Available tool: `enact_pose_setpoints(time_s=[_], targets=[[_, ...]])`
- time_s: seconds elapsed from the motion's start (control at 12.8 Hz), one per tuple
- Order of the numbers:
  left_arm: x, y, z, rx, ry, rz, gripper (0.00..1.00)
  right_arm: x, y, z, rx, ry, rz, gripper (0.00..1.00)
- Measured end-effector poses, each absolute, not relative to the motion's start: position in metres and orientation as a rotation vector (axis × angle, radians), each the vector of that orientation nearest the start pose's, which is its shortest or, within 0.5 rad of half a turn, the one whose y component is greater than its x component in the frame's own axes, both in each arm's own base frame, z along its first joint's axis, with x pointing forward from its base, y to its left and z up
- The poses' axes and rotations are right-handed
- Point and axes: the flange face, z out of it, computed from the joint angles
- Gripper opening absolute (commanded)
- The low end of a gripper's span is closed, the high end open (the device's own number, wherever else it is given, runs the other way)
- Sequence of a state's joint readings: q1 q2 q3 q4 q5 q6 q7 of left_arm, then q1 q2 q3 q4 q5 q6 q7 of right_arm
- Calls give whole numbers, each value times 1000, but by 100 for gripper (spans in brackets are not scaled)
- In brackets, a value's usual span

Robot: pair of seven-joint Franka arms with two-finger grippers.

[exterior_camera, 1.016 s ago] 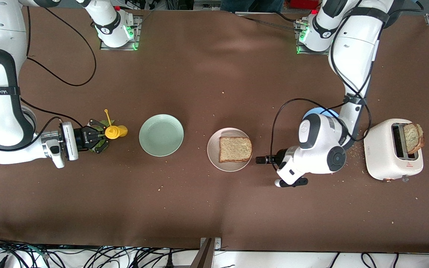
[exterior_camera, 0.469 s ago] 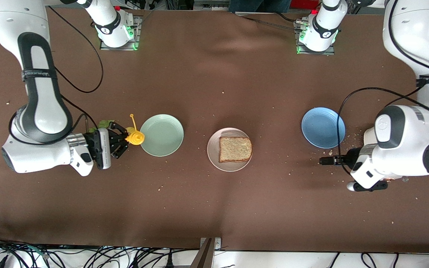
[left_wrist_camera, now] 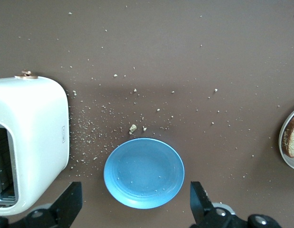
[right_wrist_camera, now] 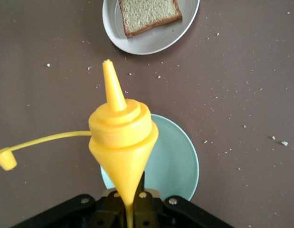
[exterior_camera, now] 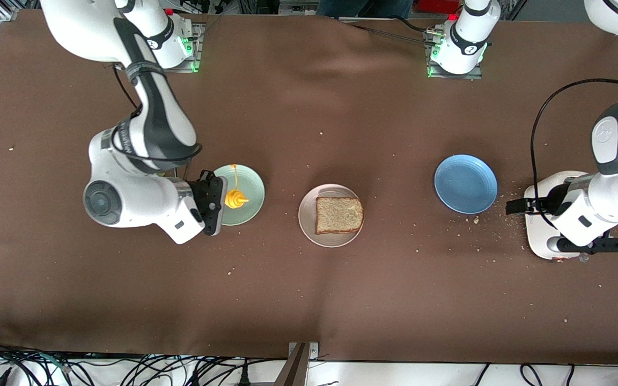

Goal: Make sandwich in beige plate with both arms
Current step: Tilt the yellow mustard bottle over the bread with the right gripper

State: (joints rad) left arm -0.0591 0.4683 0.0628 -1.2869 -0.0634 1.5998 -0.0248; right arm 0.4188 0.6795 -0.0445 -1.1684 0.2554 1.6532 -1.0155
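The beige plate [exterior_camera: 309, 228] lies mid-table with one square slice of brown toast [exterior_camera: 339, 214] flat on it. The right wrist view shows the beige plate [right_wrist_camera: 151, 40] and the toast [right_wrist_camera: 149, 14] too. My right gripper [exterior_camera: 222, 202] is shut on the body of a yellow squeeze bottle [exterior_camera: 234, 199] and holds it over the mint green plate [exterior_camera: 250, 187]. The bottle [right_wrist_camera: 122, 137] points its open nozzle toward the beige plate, and its cap [right_wrist_camera: 5, 159] hangs on a tether. My left gripper [exterior_camera: 510, 206] is open and holds nothing, between the blue plate [exterior_camera: 465, 184] and the toaster [exterior_camera: 537, 236].
The white toaster [left_wrist_camera: 28, 137] stands at the left arm's end of the table, partly covered by that arm. Crumbs are scattered between it and the blue plate [left_wrist_camera: 144, 173]. The left gripper's fingers [left_wrist_camera: 71, 202] stand wide beside that plate.
My right arm has carried the yellow bottle from its end of the table to over the mint green plate. My left arm has drawn away from the beige plate, past the blue plate, to the toaster.
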Motion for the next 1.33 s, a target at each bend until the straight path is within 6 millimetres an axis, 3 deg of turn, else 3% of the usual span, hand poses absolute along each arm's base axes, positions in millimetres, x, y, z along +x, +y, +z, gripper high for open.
enact_pose_setpoints(time_s=[0.31, 0.55, 0.78, 1.09, 1.33], targets=[[669, -1, 500, -3134, -62, 206, 100, 609, 395, 406, -2516, -2018, 245, 0], [664, 2, 515, -3124, -65, 176, 100, 564, 461, 413, -2645, -2337, 226, 0], [661, 3, 525, -3126, -69, 159, 100, 514, 518, 386, -2726, -2573, 253, 0], [660, 4, 523, -3125, -70, 167, 100, 491, 543, 314, -2856, -2723, 347, 0], [660, 4, 519, -3124, -70, 181, 100, 490, 544, 295, -2901, -2738, 348, 0]])
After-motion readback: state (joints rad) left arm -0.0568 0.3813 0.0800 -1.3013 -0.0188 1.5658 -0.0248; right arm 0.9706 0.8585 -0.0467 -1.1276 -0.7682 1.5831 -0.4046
